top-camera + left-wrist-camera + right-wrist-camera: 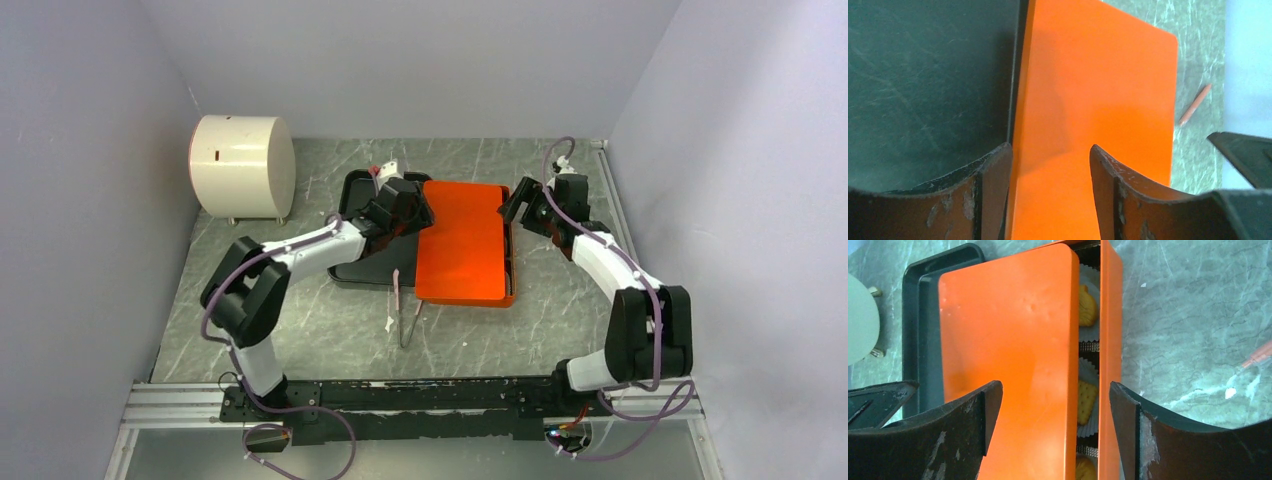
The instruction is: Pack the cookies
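We are hovering left claw point(1050, 150) and right claw point(1055, 386) wide over the offset lid point(1003, 350); pressing it risks crushing cookies point(1087, 305).

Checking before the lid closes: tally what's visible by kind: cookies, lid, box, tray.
orange lid: 1
orange box: 1
black tray: 1
cookies: 3, showing in the uncovered strip; the rest of the interior is hidden
Total: 6
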